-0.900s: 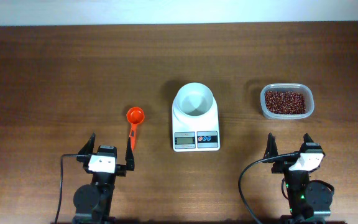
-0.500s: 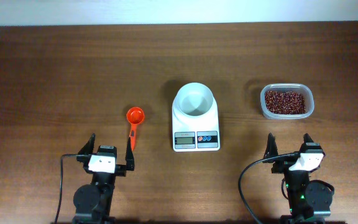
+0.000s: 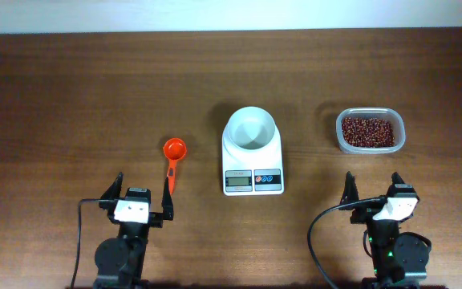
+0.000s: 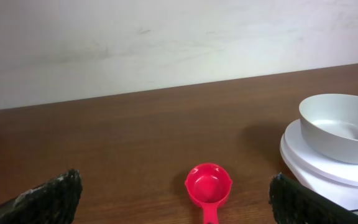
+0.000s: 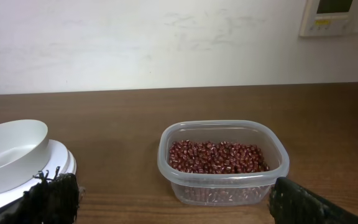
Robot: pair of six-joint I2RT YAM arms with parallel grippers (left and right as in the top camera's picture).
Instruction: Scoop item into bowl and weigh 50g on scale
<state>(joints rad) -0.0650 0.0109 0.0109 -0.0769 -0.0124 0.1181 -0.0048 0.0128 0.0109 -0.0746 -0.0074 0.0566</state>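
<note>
The white bowl (image 3: 251, 128) sits empty on the white scale (image 3: 253, 155) at the table's middle; the bowl also shows in the left wrist view (image 4: 340, 127) and the right wrist view (image 5: 8, 154). The red-brown beans (image 3: 367, 131) fill a clear plastic tub (image 3: 369, 147) to the right, seen close in the right wrist view (image 5: 219, 157). A red scoop (image 3: 174, 152) lies left of the scale, handle toward me, and also shows in the left wrist view (image 4: 209, 185). My left gripper (image 3: 142, 195) is open and empty just left of the scoop's handle. My right gripper (image 3: 373, 189) is open and empty, well short of the tub.
The scale's grey display (image 3: 238, 181) and its red and blue buttons (image 3: 267, 177) face the near edge. A white wall (image 4: 166, 37) stands behind the table's far edge. Bare brown wood surrounds the objects.
</note>
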